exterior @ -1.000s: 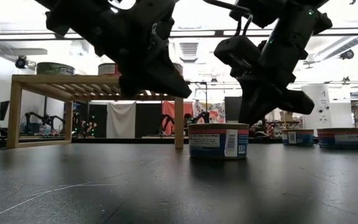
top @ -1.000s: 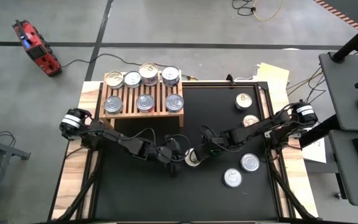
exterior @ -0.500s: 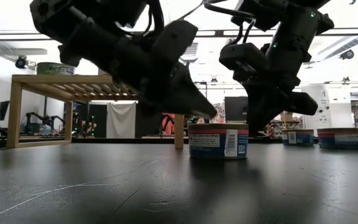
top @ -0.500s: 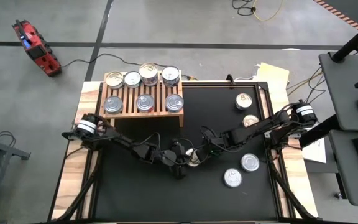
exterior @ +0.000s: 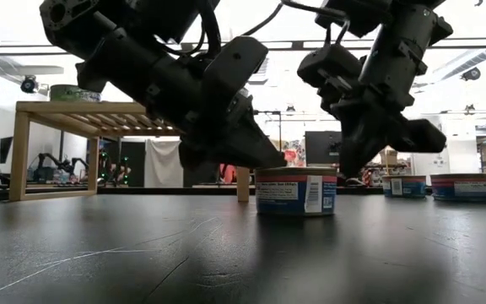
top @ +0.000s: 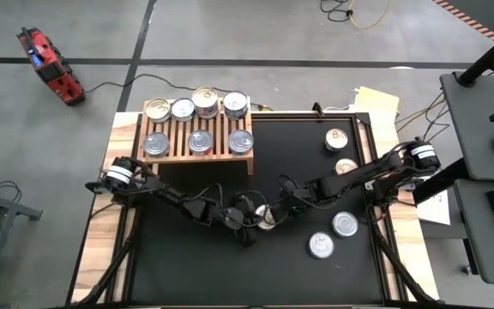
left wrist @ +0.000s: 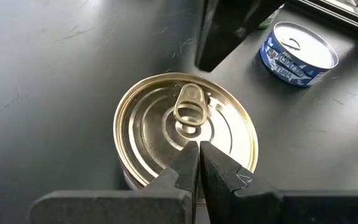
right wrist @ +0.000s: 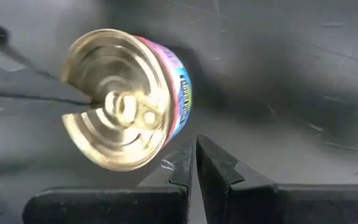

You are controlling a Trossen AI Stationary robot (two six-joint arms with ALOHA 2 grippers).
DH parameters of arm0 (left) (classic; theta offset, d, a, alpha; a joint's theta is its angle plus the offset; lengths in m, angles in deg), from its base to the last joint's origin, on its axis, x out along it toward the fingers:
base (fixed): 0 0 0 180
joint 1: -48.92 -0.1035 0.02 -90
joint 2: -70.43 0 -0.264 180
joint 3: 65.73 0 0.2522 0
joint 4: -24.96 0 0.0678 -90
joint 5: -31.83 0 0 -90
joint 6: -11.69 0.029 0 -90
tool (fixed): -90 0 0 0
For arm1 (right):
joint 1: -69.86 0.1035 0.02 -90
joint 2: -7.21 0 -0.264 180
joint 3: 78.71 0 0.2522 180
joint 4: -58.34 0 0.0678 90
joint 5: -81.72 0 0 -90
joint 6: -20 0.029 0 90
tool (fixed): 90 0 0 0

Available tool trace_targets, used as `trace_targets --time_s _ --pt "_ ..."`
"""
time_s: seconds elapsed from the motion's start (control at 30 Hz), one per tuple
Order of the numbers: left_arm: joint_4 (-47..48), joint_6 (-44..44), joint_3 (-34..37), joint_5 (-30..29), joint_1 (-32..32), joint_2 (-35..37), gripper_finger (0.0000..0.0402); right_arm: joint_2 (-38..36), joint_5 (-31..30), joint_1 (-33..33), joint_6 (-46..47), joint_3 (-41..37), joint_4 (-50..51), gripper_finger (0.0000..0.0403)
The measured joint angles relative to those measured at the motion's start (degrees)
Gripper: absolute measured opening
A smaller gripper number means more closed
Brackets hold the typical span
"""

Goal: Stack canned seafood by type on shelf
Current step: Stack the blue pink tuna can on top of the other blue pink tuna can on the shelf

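The black worktop [top: 187,266] carries everything here, with the light-wood shelf [top: 197,142] standing at its far left corner on short legs. On the shelf's slatted top sit seven tins: four along the back edge [top: 198,104] and three along the front [top: 200,142]. Both dark arms reach in toward the middle of the worktop, where they meet over a single gold-lidded can [left wrist: 187,127] standing upright there. The left pincer [left wrist: 198,163] hangs just above that can's lid, its two fingers pressed together and holding nothing, their tips close to the pull tab. The right pincer [right wrist: 194,163] is just beside the same can on the opposite side, its fingers likewise closed on nothing. Four more tins lie loose on the right part of the worktop: two silver-lidded ones near the front [top: 333,234], and two gold-lidded ones farther back [top: 339,139]. One blue-labelled tin [left wrist: 297,53] shows beyond the left pincer.
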State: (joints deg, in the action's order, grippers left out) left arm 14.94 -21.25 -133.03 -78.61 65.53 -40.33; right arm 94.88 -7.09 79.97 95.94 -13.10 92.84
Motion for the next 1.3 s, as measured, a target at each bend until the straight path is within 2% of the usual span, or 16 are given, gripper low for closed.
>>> trace_targets --time_s 0.27,0.37,0.5,0.77,0.93,1.07,1.3 --pt "0.25 -0.84 0.66 -0.39 0.49 0.15 0.0000 -3.21 0.35 -0.70 -0.71 0.00 -0.39 0.0014" --pt "0.49 -0.77 0.68 -0.45 0.56 0.17 0.0000 -3.64 0.43 -0.79 -1.52 0.00 -0.44 0.0026" --pt "0.88 -0.73 0.70 -0.44 0.60 0.21 0.0000 -3.95 0.53 -0.79 -1.51 0.00 -2.23 0.0073" --pt "1.20 -0.64 0.70 -1.27 0.80 0.04 0.0000 -3.56 -1.18 -1.09 -3.73 -0.12 -3.56 0.0201" --pt "1.32 -0.64 0.76 -1.77 1.02 0.00 0.0000 -3.03 -1.38 -1.40 -6.78 -1.09 -3.85 0.0249" --pt "1.23 -1.11 1.43 -2.57 1.22 0.00 0.0000 -3.03 -1.38 -1.40 -7.63 -3.01 -8.72 0.0260" --pt "1.34 -2.31 1.88 -5.08 2.36 -0.04 0.0000 -3.04 -3.13 -1.40 -7.80 -4.97 -11.83 0.0250"
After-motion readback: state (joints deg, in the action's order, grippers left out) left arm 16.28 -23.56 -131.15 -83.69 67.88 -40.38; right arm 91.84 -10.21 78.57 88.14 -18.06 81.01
